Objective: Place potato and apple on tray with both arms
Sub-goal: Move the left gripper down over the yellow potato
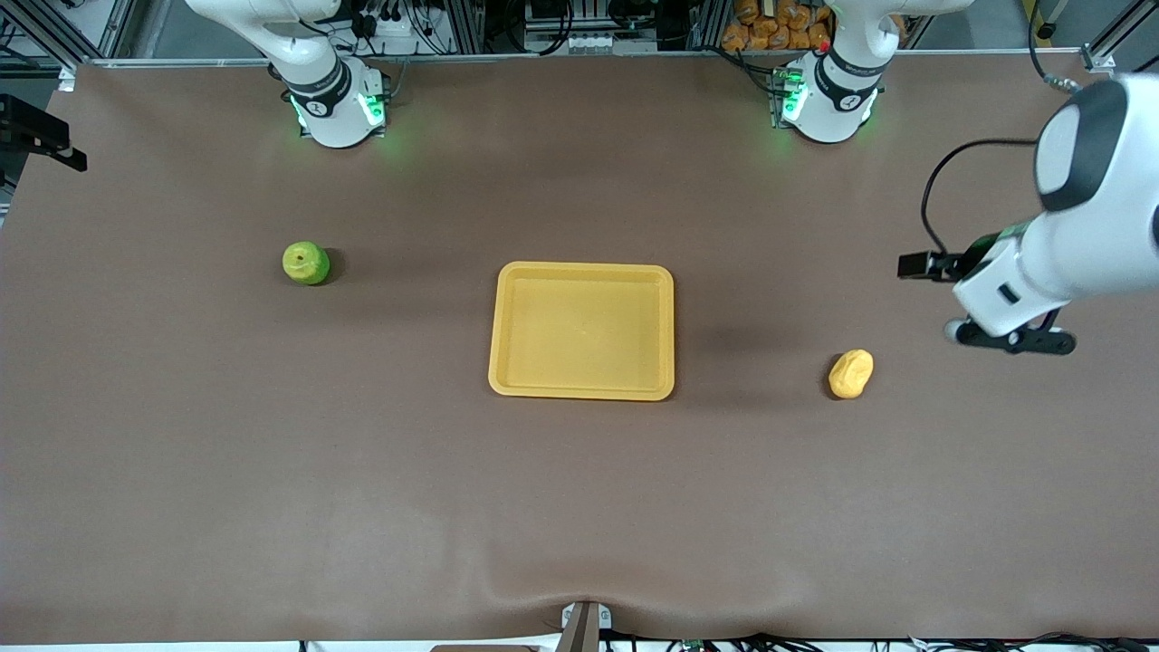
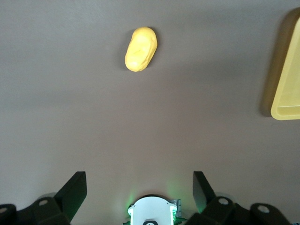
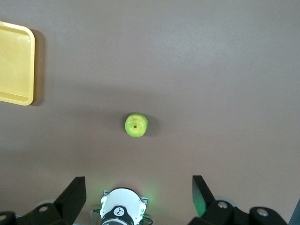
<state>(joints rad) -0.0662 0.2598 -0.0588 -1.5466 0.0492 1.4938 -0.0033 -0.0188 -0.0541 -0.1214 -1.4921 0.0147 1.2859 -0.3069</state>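
Observation:
The potato [image 1: 851, 374] lies on the brown table toward the left arm's end, apart from the tray [image 1: 579, 330]. My left gripper [image 1: 1014, 340] hangs in the air over the table beside the potato, still closer to that end. In the left wrist view it [image 2: 139, 180] is open and empty, with the potato [image 2: 140, 48] and a tray corner [image 2: 286, 70] below. The apple [image 1: 306, 263] stands toward the right arm's end. My right gripper [image 3: 139, 183] is open and empty, high over the table near the apple [image 3: 136, 125]. It just pokes into the front view at the left edge. The tray [image 3: 14, 61] holds nothing.
Both arm bases [image 1: 340, 104] [image 1: 828, 100] glow green at the table's back edge. My black right gripper juts in at the right arm's end. A small mount [image 1: 584, 625] sits at the table's front edge.

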